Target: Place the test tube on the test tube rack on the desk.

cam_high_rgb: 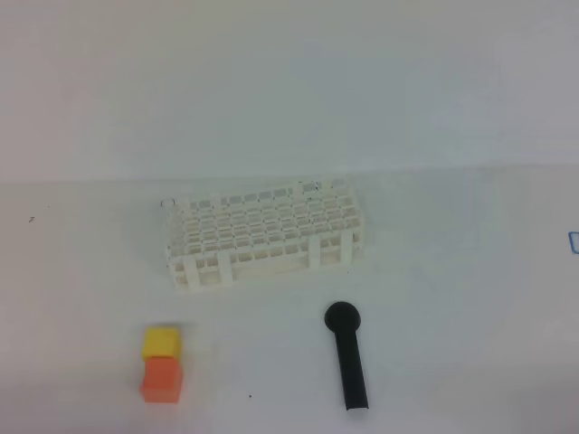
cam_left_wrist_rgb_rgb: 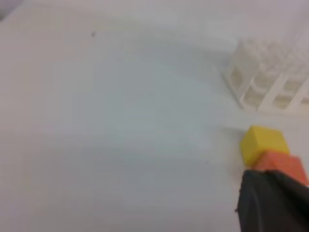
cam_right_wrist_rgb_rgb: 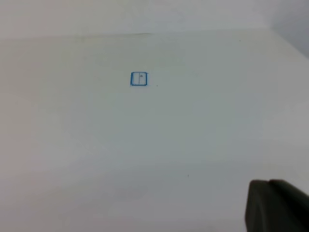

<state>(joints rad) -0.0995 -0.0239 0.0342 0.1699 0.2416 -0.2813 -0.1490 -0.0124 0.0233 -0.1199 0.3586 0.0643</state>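
Note:
The white test tube rack point(cam_high_rgb: 262, 235) stands on the white desk point(cam_high_rgb: 452, 298) at the middle of the exterior view. Its left end shows blurred in the left wrist view point(cam_left_wrist_rgb_rgb: 270, 82). A faint clear rim point(cam_high_rgb: 312, 189) rises from the rack's far left end; it looks like the test tube standing in a hole, but I cannot tell for sure. Neither gripper shows in the exterior view. Only a dark part of my left gripper point(cam_left_wrist_rgb_rgb: 273, 203) and of my right gripper point(cam_right_wrist_rgb_rgb: 275, 205) shows at each wrist view's bottom right corner.
A yellow cube point(cam_high_rgb: 161, 342) touches an orange cube point(cam_high_rgb: 163, 378) at the front left; both show in the left wrist view point(cam_left_wrist_rgb_rgb: 263, 142). A black round-headed stick point(cam_high_rgb: 346, 357) lies in front of the rack. A small blue square mark point(cam_right_wrist_rgb_rgb: 139, 79) is on the desk at the right.

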